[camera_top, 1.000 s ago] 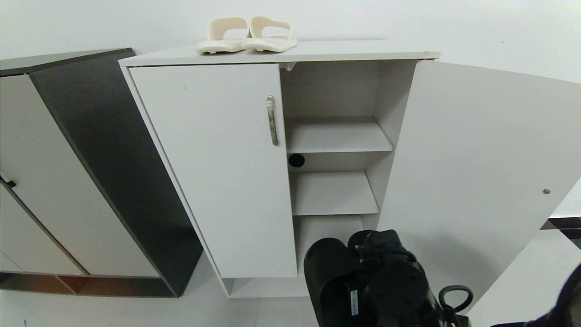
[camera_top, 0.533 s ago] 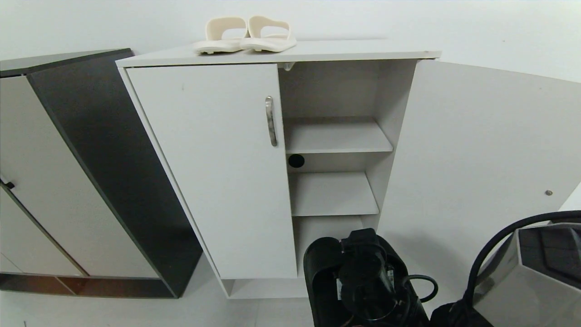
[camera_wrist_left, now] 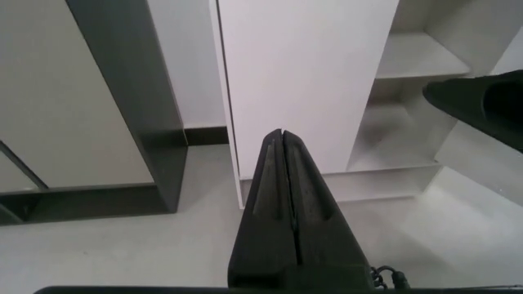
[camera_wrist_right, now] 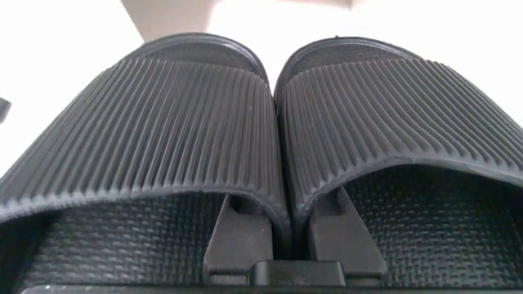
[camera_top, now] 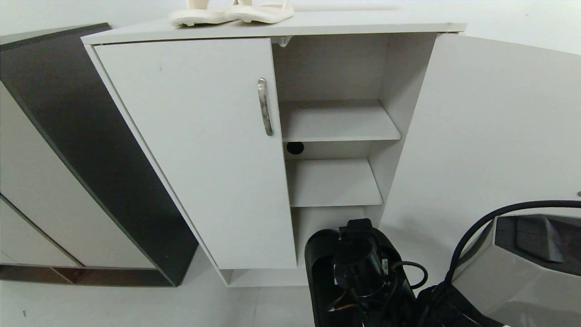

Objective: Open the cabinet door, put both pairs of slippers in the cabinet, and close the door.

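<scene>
Right claw (camera_wrist_right: pixel 284 233) is pinching the pair of black slippers (camera_wrist_right: pixel 196 122), which sit side by side. One finger (camera_wrist_right: pixel 239 237) is tucked under each strap, and the two squeeze the inner edges of the slippers together. From where the head looks down, the pair hangs low, toes toward the white cabinet (camera_top: pixel 272 29). It is just in front of the bottom compartment on the open side and not inside it.

The right door (camera_top: pixel 490 136) is swung wide open. It shows two bare shelves (camera_top: pixel 336 122) and a round dark hole (camera_top: pixel 295 148) in the back panel between them. The left door (camera_top: pixel 195 150) is closed, its metal handle (camera_top: pixel 264 106) upright along the inner edge.

The cream slippers (camera_top: pixel 231 13) lie together on top of the cabinet, above the closed door.

The left claw (camera_wrist_left: pixel 283 188) has its fingers pressed together with nothing between them. It is held above the pale floor (camera_wrist_left: pixel 122 245), aimed toward the closed door. A dark cabinet (camera_top: pixel 68 136) stands just beside the white one, on its left.
</scene>
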{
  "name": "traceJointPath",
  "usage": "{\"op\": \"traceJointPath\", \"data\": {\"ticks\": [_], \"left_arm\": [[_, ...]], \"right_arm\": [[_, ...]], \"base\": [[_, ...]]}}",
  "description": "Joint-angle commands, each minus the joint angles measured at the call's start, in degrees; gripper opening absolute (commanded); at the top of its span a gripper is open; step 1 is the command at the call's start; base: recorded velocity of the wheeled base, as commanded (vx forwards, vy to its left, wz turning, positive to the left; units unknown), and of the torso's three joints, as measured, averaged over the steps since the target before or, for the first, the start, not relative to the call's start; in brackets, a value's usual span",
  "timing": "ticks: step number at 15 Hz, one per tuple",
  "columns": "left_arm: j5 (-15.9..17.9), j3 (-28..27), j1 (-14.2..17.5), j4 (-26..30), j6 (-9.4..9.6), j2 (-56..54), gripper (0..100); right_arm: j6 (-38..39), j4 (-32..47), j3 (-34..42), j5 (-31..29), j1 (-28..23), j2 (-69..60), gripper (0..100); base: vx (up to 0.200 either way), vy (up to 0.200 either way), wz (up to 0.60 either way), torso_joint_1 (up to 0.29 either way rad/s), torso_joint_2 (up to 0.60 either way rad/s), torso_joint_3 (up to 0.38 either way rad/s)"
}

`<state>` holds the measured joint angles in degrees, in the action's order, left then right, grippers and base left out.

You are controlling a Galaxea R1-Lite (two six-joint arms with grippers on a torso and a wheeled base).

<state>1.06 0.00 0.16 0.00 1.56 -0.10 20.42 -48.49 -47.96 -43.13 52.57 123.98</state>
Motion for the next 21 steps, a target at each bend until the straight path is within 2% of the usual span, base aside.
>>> {"op": "traceJointPath", "data": {"ticks": [1, 3, 7, 9, 13, 14, 21], "left_arm": [[-0.01, 0.0, 0.02, 0.0, 0.02, 0.1, 0], [-0.01, 0.0, 0.02, 0.0, 0.02, 0.1, 0], [-0.01, 0.0, 0.02, 0.0, 0.02, 0.1, 0], [-0.01, 0.0, 0.02, 0.0, -0.07, 0.1, 0], [-0.09, 0.0, 0.02, 0.0, -0.07, 0.1, 0], [-0.09, 0.0, 0.02, 0.0, -0.07, 0.1, 0], [-0.09, 0.0, 0.02, 0.0, -0.07, 0.1, 0]], "right_arm": [[-0.03, 1.74, -2.67, 0.94, -0.53, 0.12, 0], [0.41, 4.29, -4.78, 1.03, -0.71, 0.39, 0], [0.24, 2.35, -6.01, -0.02, -1.15, 0.39, 0], [-4.95, -4.33, -4.51, -2.48, -0.97, -0.84, 0], [-20.86, -29.73, 1.64, -2.84, -0.97, 0.74, 0], [-22.26, -32.54, 1.73, -3.19, -1.15, 1.62, 0], [-22.44, -35.88, 1.38, -3.8, -1.15, 5.05, 0]], "base": [[0.0, 0.0, 0.0, 0.002, 0.01, -0.203], [0.0, 0.0, 0.0, 0.005, 0.0, -0.195], [0.0, 0.0, 0.0, 0.001, 0.0, -0.201], [0.0, 0.0, 0.0, 0.002, 0.0, -0.193], [0.0, 0.0, 0.0, 0.002, 0.0, -0.177], [0.0, 0.0, 0.0, 0.0, 0.0, 0.0], [0.0, 0.0, 0.0, 0.0, 0.0, 0.0]]}}
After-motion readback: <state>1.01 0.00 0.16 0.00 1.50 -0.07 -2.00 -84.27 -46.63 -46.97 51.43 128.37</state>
